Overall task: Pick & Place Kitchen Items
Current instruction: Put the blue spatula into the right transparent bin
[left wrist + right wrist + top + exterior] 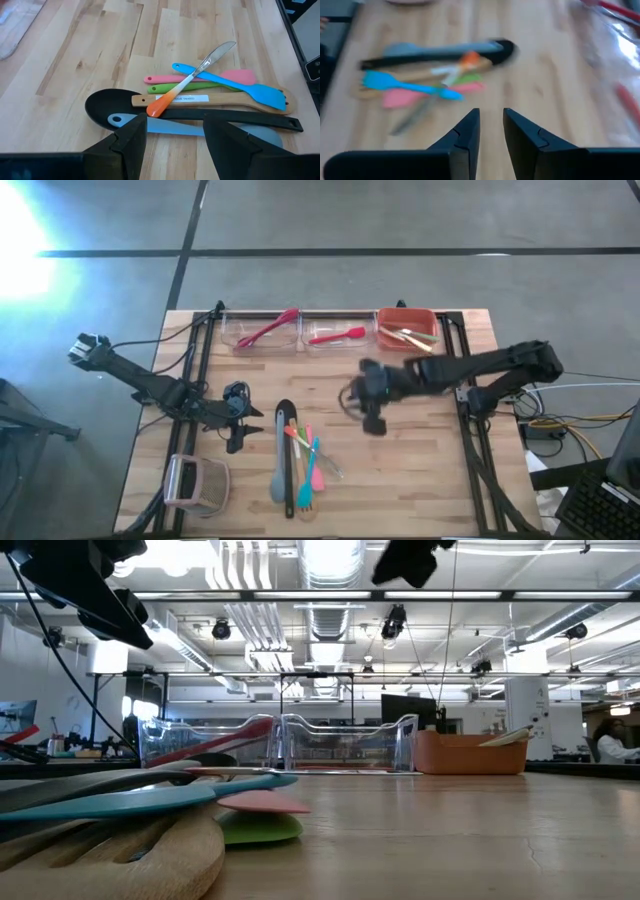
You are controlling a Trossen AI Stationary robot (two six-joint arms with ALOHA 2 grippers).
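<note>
Left gripper (238, 442), fingers spread and empty, hangs just beside the heaped utensils (297, 462) at mid-table, while the right gripper (373, 424), fingers slightly parted, hovers nearby — overlapping handles could snag, dragging neighbours along with any one lifted.

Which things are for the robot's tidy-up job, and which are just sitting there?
For the job:
- pile of utensils mid-table
- red utensils in the clear bins
- utensils in the orange bin
- left claw and right claw, both open

Just sitting there:
- boxy pinkish-white handled thing
- cables beside the table
</note>
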